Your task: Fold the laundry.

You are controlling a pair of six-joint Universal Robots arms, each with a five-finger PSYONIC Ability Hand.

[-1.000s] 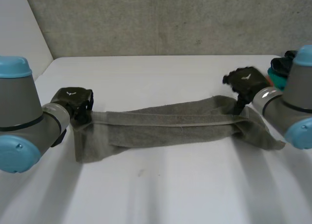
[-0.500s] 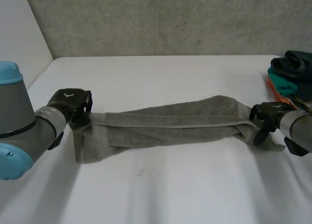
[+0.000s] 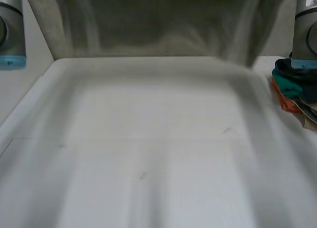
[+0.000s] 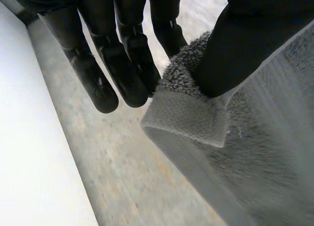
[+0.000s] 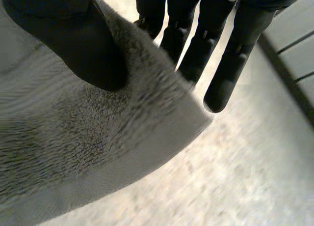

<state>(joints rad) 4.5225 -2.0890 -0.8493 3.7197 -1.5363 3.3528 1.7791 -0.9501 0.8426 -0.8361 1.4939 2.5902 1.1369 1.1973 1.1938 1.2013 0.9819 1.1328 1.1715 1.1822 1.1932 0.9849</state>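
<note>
Towel (image 3: pixel 163 29) aloft over tbl (image 3: pixel 158 178); clothes pile (image 3: pixel 290 84) rt

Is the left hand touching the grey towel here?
Touching. The left wrist view shows the left hand pinching the grey towel at a corner between its thumb and fingers.

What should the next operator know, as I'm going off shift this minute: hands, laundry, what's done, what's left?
Left hand: shut on a corner of the grey towel.
Right hand: shut on a corner at its other end.
The towel hangs spread between the hands, above the white table; a pile of clothes lies by the table's right edge.
Done: towel held up by both ends. Left: every fold.
</note>
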